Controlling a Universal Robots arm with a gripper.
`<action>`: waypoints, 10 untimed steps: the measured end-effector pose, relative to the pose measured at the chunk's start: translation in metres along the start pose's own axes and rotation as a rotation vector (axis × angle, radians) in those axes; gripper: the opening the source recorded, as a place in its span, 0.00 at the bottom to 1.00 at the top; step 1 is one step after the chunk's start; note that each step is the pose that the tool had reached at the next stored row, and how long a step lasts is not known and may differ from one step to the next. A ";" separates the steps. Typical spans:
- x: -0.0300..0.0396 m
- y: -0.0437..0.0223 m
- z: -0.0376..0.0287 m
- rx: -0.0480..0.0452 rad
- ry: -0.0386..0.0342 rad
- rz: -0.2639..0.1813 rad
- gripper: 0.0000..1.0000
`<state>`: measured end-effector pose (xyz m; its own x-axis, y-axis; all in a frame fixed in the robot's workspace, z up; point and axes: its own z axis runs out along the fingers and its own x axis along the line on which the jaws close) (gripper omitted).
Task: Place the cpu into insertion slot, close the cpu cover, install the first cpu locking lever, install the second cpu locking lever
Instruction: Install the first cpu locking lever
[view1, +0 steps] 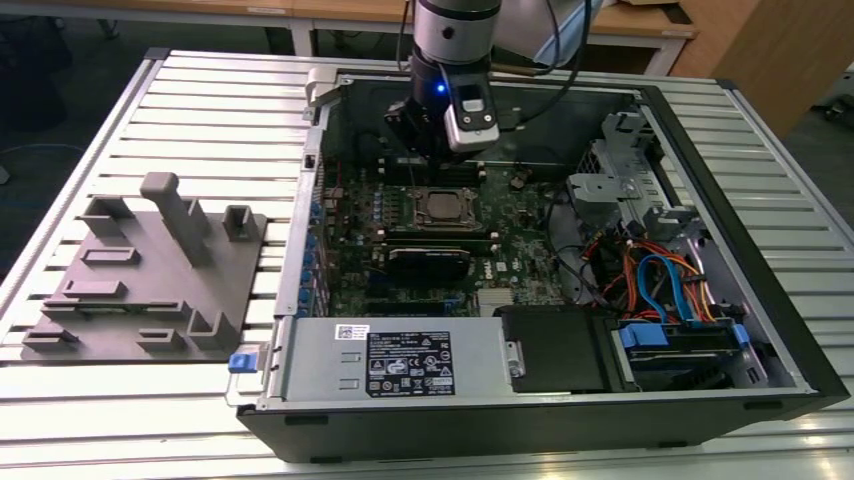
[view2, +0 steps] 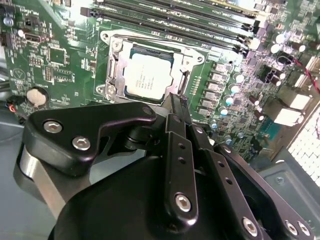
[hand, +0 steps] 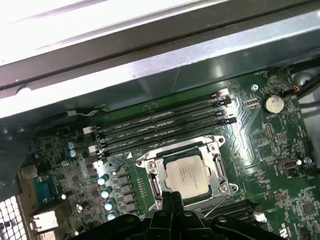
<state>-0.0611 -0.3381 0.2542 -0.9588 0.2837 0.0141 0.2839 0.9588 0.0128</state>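
While the arm hangs over the open computer case (view1: 727, 200) on the slatted table (view1: 200, 110), the gripper (view2: 175, 100) sits low over the motherboard (hand: 280, 200), right at the socket; jaws clenched, fingers (view2: 176, 145) pressed flat together, nothing visible between them. Tips overlap the near edge of the socket frame in both wrist views; can't tell if they touch it or float just above.

cpu (view2: 147, 77) is in the insertion slot (view2: 102, 90), lying flat, silver-grey top up; cpu cover (view2: 117, 62) is down over it, chip top showing through the square cut-out. In the first wrist view a thin wire lever (hand: 220, 202) slants off the socket corner close to the fingertips; can't tell whether it is latched.

Long black memory slots (hand: 160, 122) run parallel just beside the socket, on the side away from the gripper; coin battery (hand: 273, 103) sits further out on the board, well apart from the socket.

Exterior view: socket is mid-board, gripper between it and the case's far wall; power supply (view1: 387, 362) lies along the near edge of the case; blue cables (view1: 661, 285) bundled inside at the exterior view's right; grey moulded tray (view1: 147, 270) on the table at the exterior view's left, apart from the case.
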 end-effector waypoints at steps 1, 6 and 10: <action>0.0000 0.0000 0.0000 -0.0004 -0.0015 -0.005 0.10; 0.0014 -0.0003 0.0001 -0.0053 -0.0181 -0.018 0.10; 0.0024 -0.0007 0.0002 -0.0058 -0.0183 -0.042 0.10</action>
<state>-0.0636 -0.3380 0.2540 -0.9699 0.2435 -0.0050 0.2434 0.9697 0.0188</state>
